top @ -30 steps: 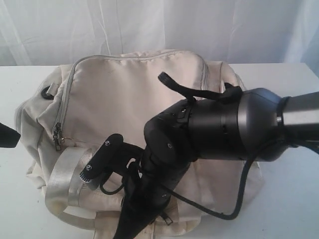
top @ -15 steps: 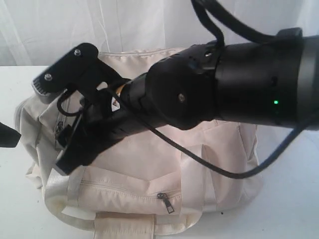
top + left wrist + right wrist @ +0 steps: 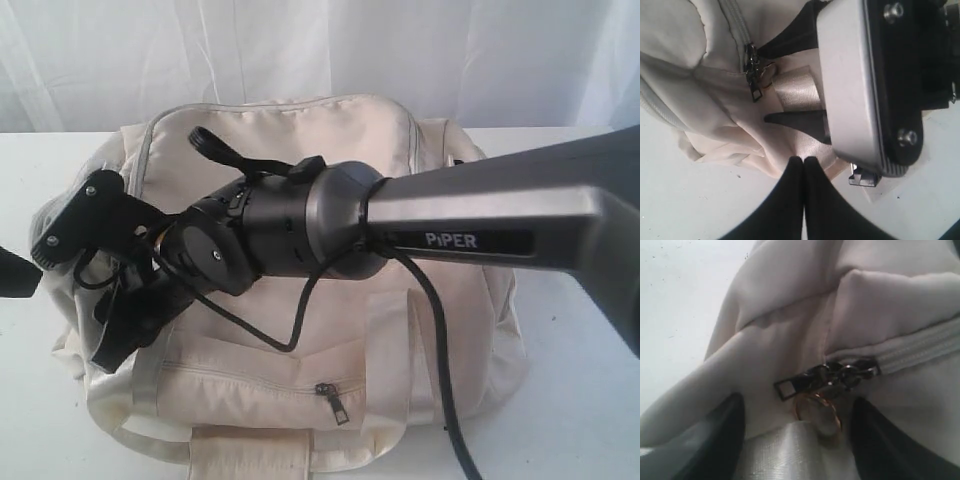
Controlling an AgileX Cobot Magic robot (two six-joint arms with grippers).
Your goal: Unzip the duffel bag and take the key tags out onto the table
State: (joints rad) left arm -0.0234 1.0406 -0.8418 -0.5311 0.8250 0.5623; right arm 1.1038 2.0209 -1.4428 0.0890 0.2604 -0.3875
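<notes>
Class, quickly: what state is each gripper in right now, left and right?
Left gripper: shut, holding nothing.
Right gripper: open, straddling the zipper pull of the duffel bag, not gripping it.

the cream duffel bag (image 3: 280, 130) lies on the white table (image 3: 580, 400), near its middle.

A white curtain (image 3: 300, 50) hangs in soft vertical folds beyond the right gripper (image 3: 108, 352), filling the whole back of the scene, with bright light glowing through it. The plain white table (image 3: 585, 400) spreads out on both sides of that gripper, evenly lit, with a few small dark specks (image 3: 738, 175).
</notes>
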